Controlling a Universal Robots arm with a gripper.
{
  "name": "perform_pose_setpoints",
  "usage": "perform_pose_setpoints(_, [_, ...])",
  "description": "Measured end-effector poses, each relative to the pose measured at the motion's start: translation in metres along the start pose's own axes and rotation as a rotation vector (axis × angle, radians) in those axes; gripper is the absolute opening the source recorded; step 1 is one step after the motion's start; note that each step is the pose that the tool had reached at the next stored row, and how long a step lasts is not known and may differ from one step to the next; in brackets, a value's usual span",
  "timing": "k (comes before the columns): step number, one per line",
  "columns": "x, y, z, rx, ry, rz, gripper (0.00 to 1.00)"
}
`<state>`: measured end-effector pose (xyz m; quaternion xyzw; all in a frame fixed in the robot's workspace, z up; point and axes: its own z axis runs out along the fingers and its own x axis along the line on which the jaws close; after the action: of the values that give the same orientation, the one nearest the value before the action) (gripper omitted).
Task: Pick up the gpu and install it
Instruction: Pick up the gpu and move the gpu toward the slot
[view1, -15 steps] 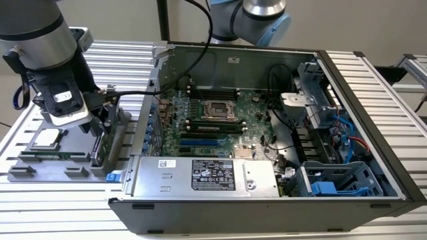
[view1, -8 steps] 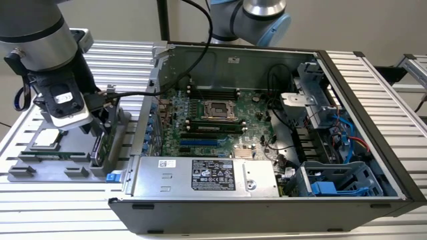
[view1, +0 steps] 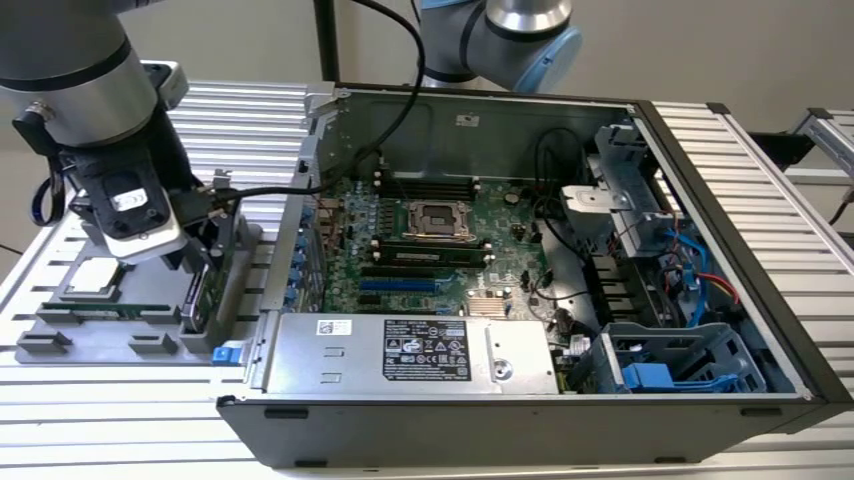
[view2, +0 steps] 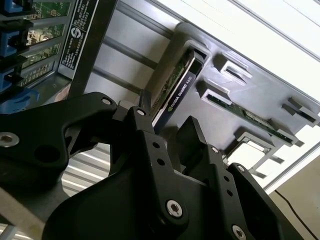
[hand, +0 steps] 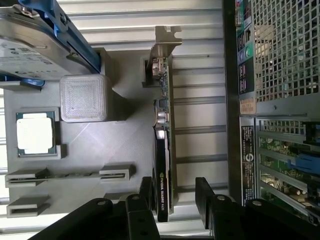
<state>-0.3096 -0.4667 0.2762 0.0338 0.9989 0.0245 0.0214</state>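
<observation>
Your gripper (hand: 175, 189) has its two black fingers (hand: 205, 192) spread apart, one on each side of the gpu (hand: 163, 150), the flat green circuit card with a black cooler shroud and a silver metal end bracket. In the first wrist view one finger sits just beside the shroud face. The other stands off from the board side with a clear gap, so nothing is clamped. In the second wrist view the gripper (view2: 167, 125) shows the same straddle, with the finger tips (view2: 145, 107) flanking the near end of the gpu (view2: 177, 85). The card stands on its long edge in a slot of the grey moulded holder tray (hand: 125, 140), and its bracket end points away from your fingers. Moving outward across that tray, a thin green RAM stick (hand: 70, 175) lies in its narrow cradle and a square silver processor chip (hand: 35, 135) sits in a pocket. A silver hard drive with blue rails (hand: 40, 45) lies beyond them. On the other side of the gpu, bare slats of the ribbed metal table (hand: 200, 115) run up to the open black computer case (hand: 240, 100). In the exterior view your arm reaches down over the tray (view1: 94, 345) at the exterior view's left. The gpu (view1: 198, 295) is upright at the tray's edge nearest the case (view1: 534, 430), and the green motherboard (view1: 400, 250) lies exposed inside.
</observation>
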Motion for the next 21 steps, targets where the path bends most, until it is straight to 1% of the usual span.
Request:
perform_pose_setpoints(15, [0.0010, -0.0001, 0.0079, -0.0001, -0.0001, 0.000, 1.00])
perform_pose_setpoints(21, [0.0016, 0.0021, 0.0112, -0.0001, -0.0001, 0.000, 1.00])
